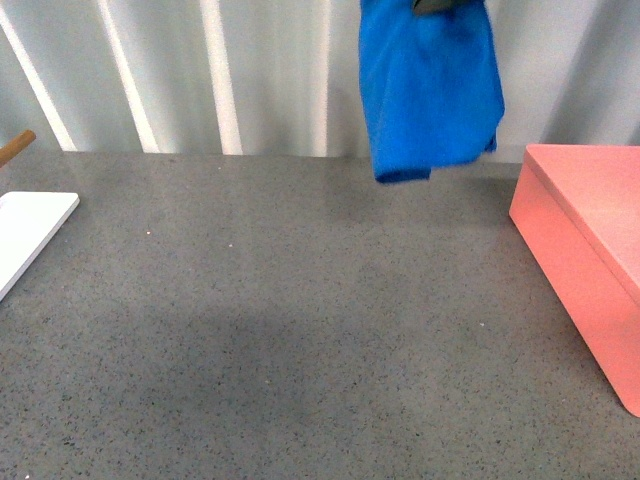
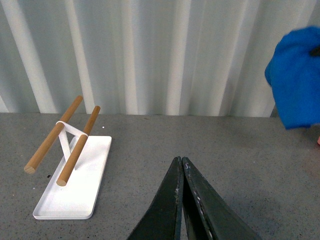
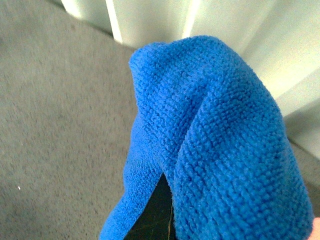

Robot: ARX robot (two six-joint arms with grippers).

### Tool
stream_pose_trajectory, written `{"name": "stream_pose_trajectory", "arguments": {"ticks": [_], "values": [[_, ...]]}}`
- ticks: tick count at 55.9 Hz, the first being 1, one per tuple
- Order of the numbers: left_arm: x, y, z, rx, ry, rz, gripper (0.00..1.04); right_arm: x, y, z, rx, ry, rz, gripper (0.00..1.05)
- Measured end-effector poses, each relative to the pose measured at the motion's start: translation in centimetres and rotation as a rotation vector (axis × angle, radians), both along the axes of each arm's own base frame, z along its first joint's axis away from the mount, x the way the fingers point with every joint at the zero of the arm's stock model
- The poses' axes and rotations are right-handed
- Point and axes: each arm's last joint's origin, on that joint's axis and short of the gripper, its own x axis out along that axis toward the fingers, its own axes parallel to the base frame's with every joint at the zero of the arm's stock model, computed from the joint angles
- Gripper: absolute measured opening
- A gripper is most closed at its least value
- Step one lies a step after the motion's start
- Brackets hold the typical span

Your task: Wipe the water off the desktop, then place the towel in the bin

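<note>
The bright blue towel hangs in the air above the far side of the dark grey speckled desktop, left of the salmon-pink bin at the right edge. My right gripper is shut on the towel's top at the frame's upper edge. In the right wrist view the towel drapes over the jaws and hides all but a dark sliver of them. The towel also shows in the left wrist view. My left gripper is shut and empty, raised well above the desktop.
A flat white board lies at the desktop's left edge; in the left wrist view it carries a rack of two wooden rods. A pale ribbed wall stands behind the desktop.
</note>
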Motion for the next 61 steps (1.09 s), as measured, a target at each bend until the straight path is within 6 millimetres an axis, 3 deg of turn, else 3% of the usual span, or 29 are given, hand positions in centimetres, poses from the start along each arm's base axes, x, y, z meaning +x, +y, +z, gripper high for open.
{"name": "stream_pose_trajectory", "arguments": {"ticks": [7,13,20,25,29,42,61], "values": [[0.0,0.0,0.0,0.000,0.000,0.000,0.04,-0.6,-2.8,4.9,0.063,-0.084,-0.072,0.04],[0.0,0.0,0.0,0.000,0.000,0.000,0.04,-1.3,-6.6,8.0,0.100,-0.129,-0.162,0.04],[0.0,0.0,0.0,0.000,0.000,0.000,0.04,-2.3,-11.0,8.9,0.164,-0.054,-0.254,0.04],[0.0,0.0,0.0,0.000,0.000,0.000,0.04,-2.9,-14.7,7.0,0.181,0.050,-0.337,0.04],[0.0,0.0,0.0,0.000,0.000,0.000,0.04,-3.2,-16.6,4.8,0.168,0.109,-0.381,0.04],[0.0,0.0,0.0,0.000,0.000,0.000,0.04,-4.5,-19.5,-1.2,0.114,0.250,-0.421,0.04],[0.0,0.0,0.0,0.000,0.000,0.000,0.04,-5.2,-23.8,-5.8,0.048,0.337,-0.522,0.04]]}}
